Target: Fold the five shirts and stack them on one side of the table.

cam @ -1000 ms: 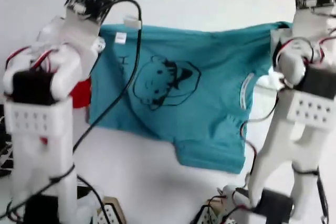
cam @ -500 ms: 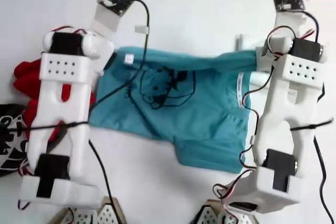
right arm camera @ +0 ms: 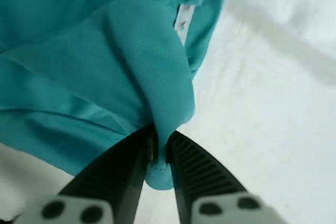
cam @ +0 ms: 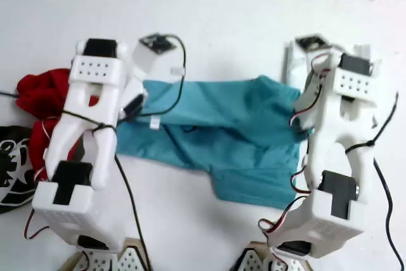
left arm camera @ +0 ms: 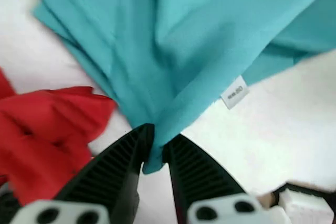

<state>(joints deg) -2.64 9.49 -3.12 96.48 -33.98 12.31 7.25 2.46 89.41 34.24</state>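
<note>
Tag (left arm camera: 233, 92) on teal shirt (left arm camera: 210, 35), print illegible

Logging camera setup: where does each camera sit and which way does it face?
High view: fixed above, looking down on the table; both arms show.
Left wrist view: on that wrist, facing the left hand pinching the teal shirt, red shirt beside.
Right wrist view: likewise, right hand pinching it.
All share the teal shirt.

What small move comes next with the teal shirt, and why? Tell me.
Probably carry both pinched corners toward the near edge, then lower. The left gripper and right gripper are each shut on the teal shirt, folded only partway over; its near edge lies uncovered.
</note>
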